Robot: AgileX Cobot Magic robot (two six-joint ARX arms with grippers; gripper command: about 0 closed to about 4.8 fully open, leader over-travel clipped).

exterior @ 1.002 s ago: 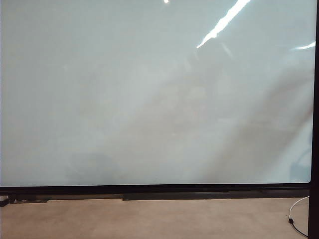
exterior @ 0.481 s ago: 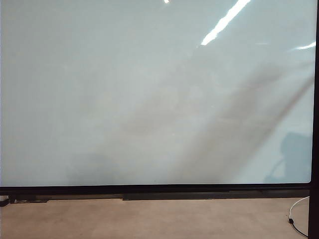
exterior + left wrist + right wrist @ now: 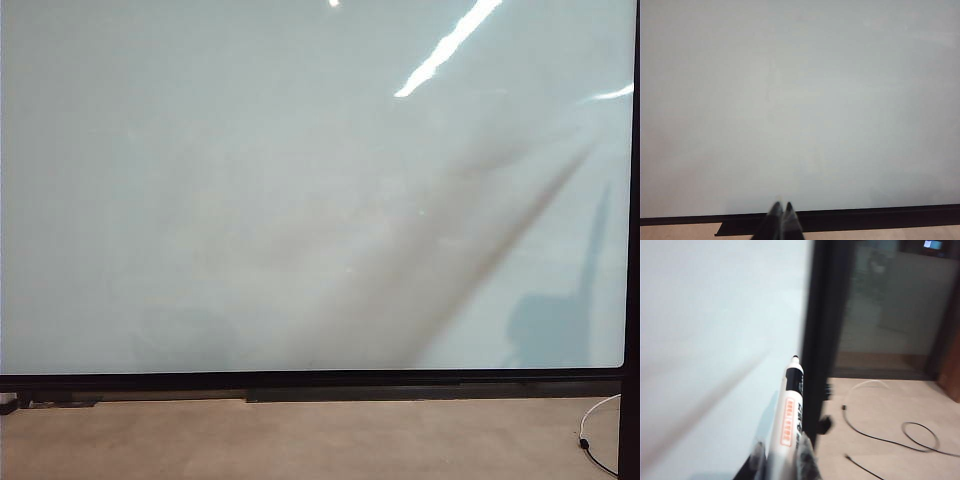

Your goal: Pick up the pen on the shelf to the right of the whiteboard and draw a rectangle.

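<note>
The whiteboard (image 3: pixel 250 180) fills the exterior view, glossy white with a thin black frame, and neither gripper appears there. My right gripper (image 3: pixel 785 460) is shut on the pen (image 3: pixel 790 410), a white marker with an orange label. Its dark tip points up beside the board's black right edge (image 3: pixel 822 340), a little off the white surface (image 3: pixel 715 340). My left gripper (image 3: pixel 781 207) is shut with nothing in it, hanging in front of the board's bottom frame (image 3: pixel 865 212). No rectangle shows on the board. The shelf is out of view.
A tan floor (image 3: pixel 300 440) runs below the board. A thin cable (image 3: pixel 890 440) loops on it right of the frame, also seen as a white-and-black cable (image 3: pixel 595 425). A dark arm-and-pen shadow (image 3: pixel 550 330) lies on the board's lower right.
The shadows on the board have swung towards the left. A dark shadow of an arm with a thin upright shape has grown at the lower right corner.
</note>
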